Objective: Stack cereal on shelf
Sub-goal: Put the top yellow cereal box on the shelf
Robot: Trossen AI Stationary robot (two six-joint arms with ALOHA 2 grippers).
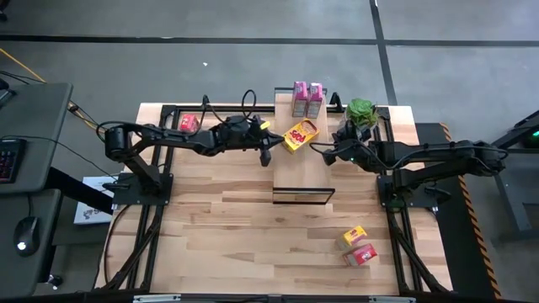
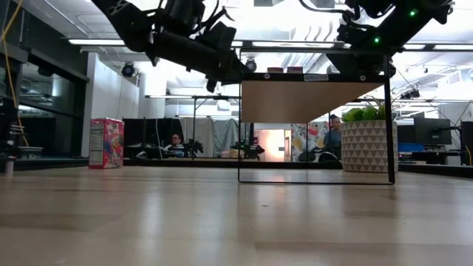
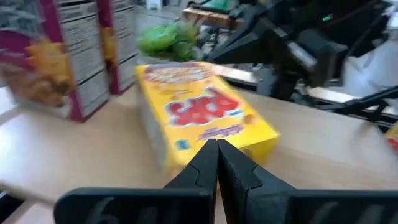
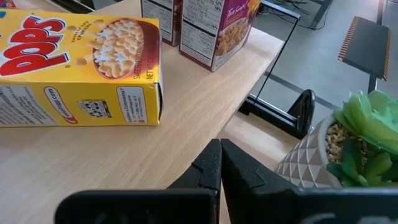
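Note:
The shelf [image 1: 303, 181] stands mid-table. At its far end two pink cereal boxes [image 1: 307, 99] stand upright. A yellow cereal box [image 1: 300, 135] lies flat on the board, face up. My left gripper [image 1: 266, 153] is shut at the shelf's left edge, and its tips [image 3: 217, 148] point at the yellow box's near corner [image 3: 186, 155]. My right gripper [image 1: 315, 147] is shut just right of the yellow box [image 4: 74, 68], above the bare board and apart from the box. My left gripper's shut fingertips [image 3: 208, 152] come slanting down from the table's left at the yellow box's lower near corner. The left wrist view is blurred, and I cannot tell whether they touch the box.
A potted plant [image 1: 360, 111] stands right of the shelf's far end, close to my right gripper. A red box [image 1: 189, 123] stands at the far left of the table. A yellow box [image 1: 354, 236] and a red box [image 1: 362, 254] lie near the right front.

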